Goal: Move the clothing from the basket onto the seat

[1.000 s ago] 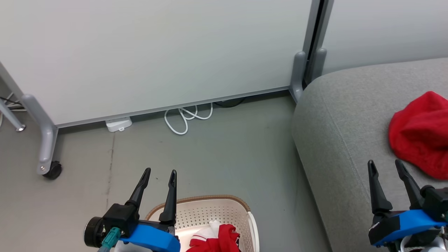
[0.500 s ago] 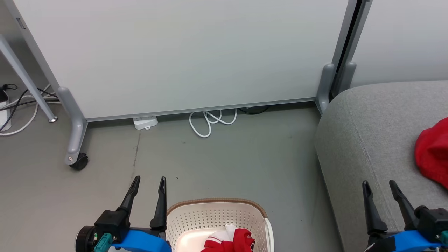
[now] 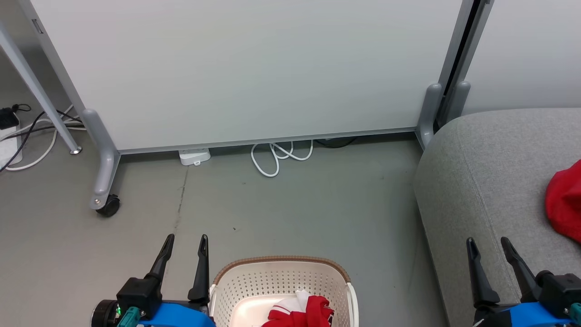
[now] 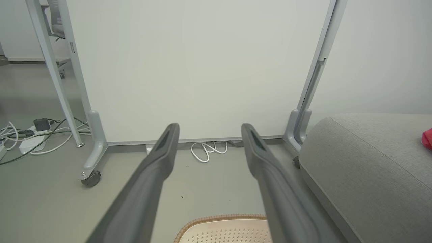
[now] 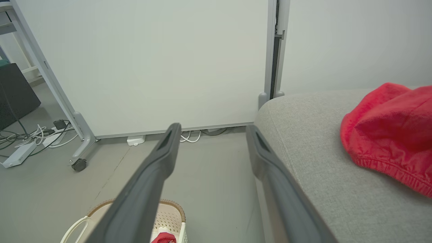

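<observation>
Left gripper (image 3: 187, 237): two long dark fingers spread wide with nothing between them, over the grey floor (image 3: 295, 213) just beside the basket's left rim.
Right gripper (image 3: 487, 240): spread wide and empty too, over the near edge of the seat.
Basket: cream-white perforated plastic laundry basket (image 3: 281, 260) with a brown woven-look rim. It stands on the floor between the two arms, near the seat's side but apart from it.
Seat: large light grey fabric-upholstered sofa cushion (image 3: 490, 172) with rounded edges, on the robot's right.
Clothing on the seat: soft bright red garment (image 3: 565, 204), bunched up on the cushion, beyond and to the right of the right gripper.
Clothing in the basket: crumpled red fabric with white panels (image 3: 306, 311) low in the basket, cut off by the bottom edge of the head view.
Done, as I judge it: one piece is on the seat — the task looks partly complete.
Left to do: lift out what lies in the basket and lay it on the cushion.
Count: two grippers, one basket, one seat and one garment on the seat. The basket holds at least one garment — the bundle is too crumpled to count.
</observation>
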Controlling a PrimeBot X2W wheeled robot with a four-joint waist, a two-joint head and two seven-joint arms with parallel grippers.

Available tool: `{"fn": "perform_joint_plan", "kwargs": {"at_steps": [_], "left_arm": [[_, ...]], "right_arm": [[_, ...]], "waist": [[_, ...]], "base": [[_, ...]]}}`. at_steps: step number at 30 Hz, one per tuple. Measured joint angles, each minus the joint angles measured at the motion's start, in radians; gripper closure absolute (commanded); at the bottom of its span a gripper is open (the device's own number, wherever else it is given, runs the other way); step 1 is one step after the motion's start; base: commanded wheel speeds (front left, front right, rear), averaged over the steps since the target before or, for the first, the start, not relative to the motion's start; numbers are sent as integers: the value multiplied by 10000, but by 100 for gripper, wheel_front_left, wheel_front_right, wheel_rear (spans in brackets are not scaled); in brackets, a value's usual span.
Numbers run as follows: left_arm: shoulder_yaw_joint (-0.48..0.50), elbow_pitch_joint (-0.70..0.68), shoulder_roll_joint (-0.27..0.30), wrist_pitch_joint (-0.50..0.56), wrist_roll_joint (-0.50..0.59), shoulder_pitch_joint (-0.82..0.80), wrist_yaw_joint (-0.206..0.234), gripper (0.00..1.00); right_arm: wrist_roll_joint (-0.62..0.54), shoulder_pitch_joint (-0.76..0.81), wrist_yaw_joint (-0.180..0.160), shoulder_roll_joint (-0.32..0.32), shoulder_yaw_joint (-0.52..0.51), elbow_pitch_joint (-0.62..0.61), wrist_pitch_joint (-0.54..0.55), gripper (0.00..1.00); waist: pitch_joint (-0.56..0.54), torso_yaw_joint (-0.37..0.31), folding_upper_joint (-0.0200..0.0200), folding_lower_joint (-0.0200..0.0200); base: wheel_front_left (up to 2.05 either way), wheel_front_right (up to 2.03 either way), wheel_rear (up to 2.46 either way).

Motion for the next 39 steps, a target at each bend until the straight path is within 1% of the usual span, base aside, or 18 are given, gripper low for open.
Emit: {"fn": "perform_joint_plan", "kwargs": {"at_steps": [13, 21, 30, 39], "left_arm": [[-111, 42, -4, 0, -17, -2, -40, 0], [-257, 756, -6, 0, -27, -4, -40, 0], [-798, 2134, -8, 0, -146, -601, -42, 0], [-1693, 3425, -17, -2, 190, -1914, -48, 0]], "right_arm": [[174, -7, 0, 0, 222, 56, -56, 0], [199, -176, 0, 4, 625, -63, -52, 0], [188, -850, 0, 4, 1116, -426, -25, 0], [343, -1773, 0, 8, 1626, -675, -125, 0]], "waist": [[78, -170, 0, 0], [392, -534, 0, 0], [1319, -1121, 0, 2], [2833, -1764, 0, 3]], "base": [[0, 0, 0], [0, 0, 0], [0, 0, 0], [0, 0, 0]]}}
